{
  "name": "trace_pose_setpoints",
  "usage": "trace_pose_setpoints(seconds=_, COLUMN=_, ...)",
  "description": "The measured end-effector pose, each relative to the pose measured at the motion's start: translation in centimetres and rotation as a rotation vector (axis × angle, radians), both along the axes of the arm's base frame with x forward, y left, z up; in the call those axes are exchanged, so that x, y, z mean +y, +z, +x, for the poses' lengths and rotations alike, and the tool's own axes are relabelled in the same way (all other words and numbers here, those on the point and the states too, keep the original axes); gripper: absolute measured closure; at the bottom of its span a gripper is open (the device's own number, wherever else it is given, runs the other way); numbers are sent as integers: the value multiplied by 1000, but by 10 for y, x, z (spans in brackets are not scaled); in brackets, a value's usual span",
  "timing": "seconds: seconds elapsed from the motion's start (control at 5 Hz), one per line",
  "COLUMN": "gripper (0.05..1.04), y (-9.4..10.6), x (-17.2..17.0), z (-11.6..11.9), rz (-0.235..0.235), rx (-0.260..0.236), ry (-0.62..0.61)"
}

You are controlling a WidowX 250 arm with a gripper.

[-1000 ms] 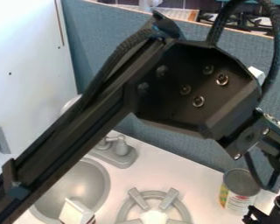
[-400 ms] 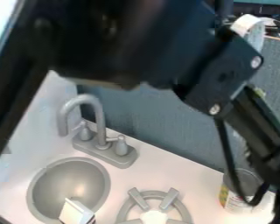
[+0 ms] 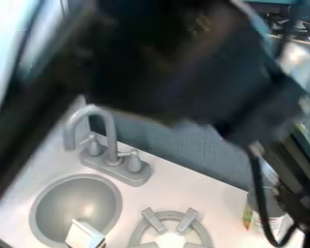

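Observation:
Black arm parts cross the top and left, and the wrist runs down the right edge. The dark body of my gripper (image 3: 301,206) is at the lower right edge, overlapping a metal can (image 3: 255,220) with a colourful label; a black cable also hangs across the can. I cannot make out whether they touch. A white carton (image 3: 85,236) lies tilted at the lower side of the round grey sink (image 3: 111,217), far left of the gripper.
A grey faucet (image 3: 111,138) with two handles stands behind the sink. Right of the sink is a grey stove burner (image 3: 154,221). The blue-grey panel (image 3: 183,150) borders the back of the white counter (image 3: 212,196).
The upper arm has swung closer to the camera, uncovering the faucet and sink. Most recently the elbow and wrist shifted slightly right and down, covering more of the can. The carton has stayed put.

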State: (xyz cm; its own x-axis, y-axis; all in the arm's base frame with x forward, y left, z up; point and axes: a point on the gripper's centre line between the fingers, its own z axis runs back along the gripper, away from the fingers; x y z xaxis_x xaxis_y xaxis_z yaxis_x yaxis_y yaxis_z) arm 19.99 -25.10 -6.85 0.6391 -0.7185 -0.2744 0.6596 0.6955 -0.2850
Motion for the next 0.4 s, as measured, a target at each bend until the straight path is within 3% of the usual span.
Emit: trace_pose_setpoints(seconds=0.4, gripper=461, y=-29, x=-14, z=1, rz=7, rx=57, ry=-113)
